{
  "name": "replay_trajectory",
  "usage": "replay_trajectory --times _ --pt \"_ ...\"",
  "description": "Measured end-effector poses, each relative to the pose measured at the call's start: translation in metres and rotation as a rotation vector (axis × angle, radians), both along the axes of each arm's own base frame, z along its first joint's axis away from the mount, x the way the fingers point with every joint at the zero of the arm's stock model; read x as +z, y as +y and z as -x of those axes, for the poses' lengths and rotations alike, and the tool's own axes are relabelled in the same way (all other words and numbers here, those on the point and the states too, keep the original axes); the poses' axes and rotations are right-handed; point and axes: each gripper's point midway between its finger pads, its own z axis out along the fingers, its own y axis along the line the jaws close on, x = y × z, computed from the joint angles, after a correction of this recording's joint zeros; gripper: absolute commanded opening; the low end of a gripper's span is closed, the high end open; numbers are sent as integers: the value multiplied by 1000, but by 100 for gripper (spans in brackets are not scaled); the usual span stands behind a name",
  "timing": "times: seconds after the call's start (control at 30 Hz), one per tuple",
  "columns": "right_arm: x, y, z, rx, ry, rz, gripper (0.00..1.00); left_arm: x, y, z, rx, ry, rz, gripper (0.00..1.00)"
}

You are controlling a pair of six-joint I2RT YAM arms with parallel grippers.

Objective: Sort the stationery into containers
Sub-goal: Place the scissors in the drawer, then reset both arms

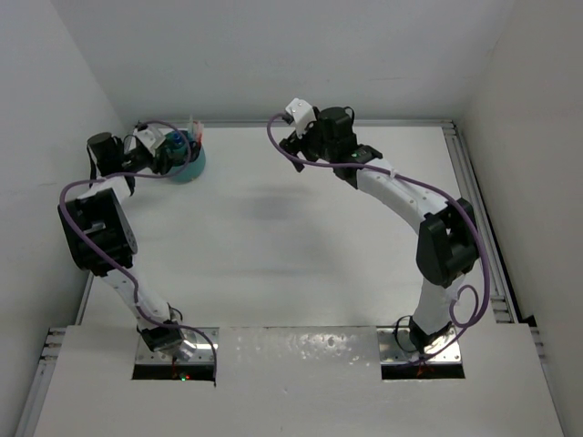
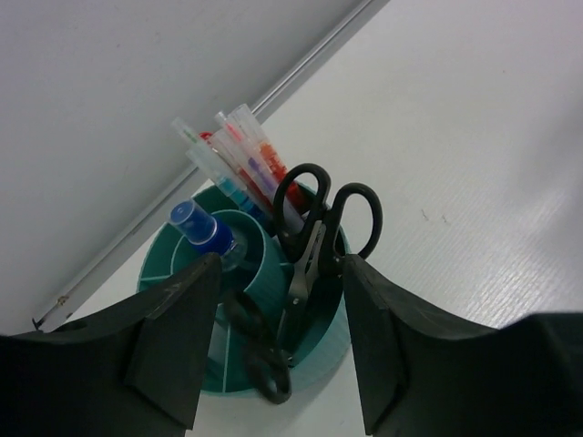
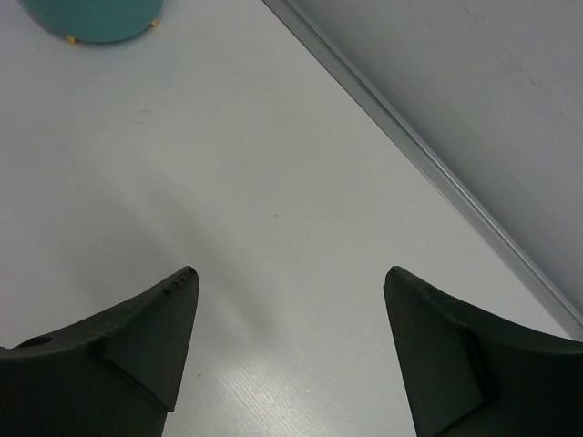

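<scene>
The round teal tub [image 2: 322,357] stands at the table's far left [image 1: 193,167]. In it stand several pens [image 2: 241,159] with red and blue ink, black-handled scissors [image 2: 321,218] and a blue-capped bottle [image 2: 198,228]. A second black looped handle [image 2: 263,368] hangs over the tub's near rim, blurred. My left gripper [image 2: 278,337] is open and empty, its fingers either side of the tub just above it. My right gripper [image 3: 287,282] is open and empty over bare table, with the tub [image 3: 86,18] off to its left. The eraser and tape roll are out of view.
The back wall and a metal rail [image 2: 273,91] run just behind the tub. The same rail [image 3: 428,173] passes to the right of my right gripper. The right arm [image 1: 332,132] reaches to the table's far middle. The side wall is close on the left.
</scene>
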Motion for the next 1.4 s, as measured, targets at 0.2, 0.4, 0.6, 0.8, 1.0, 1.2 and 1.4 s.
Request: replay_trajectory --times 0.2,0.4,0.6,0.8,1.0,1.2,1.4 --pt "-1 -2 1 -24 33 -31 83 4 9 2 40 34 44 59" --pt "14 -38 16 -159 127 -146 99 75 19 -3 185 34 140 74" --pt "16 -137 62 -492 232 -260 99 211 48 62 634 -111 214 83" --pt "-44 -217 108 -873 486 -293 99 213 79 188 1100 -122 280 97" --pt "-100 -243 159 -1091 672 -220 99 88 106 256 1429 151 122 100" --pt "-92 -257 175 -1179 645 -192 99 -12 100 299 1487 451 -88 100" --pt "-79 -260 192 -1183 587 -221 99 -9 91 301 1476 413 -121 100"
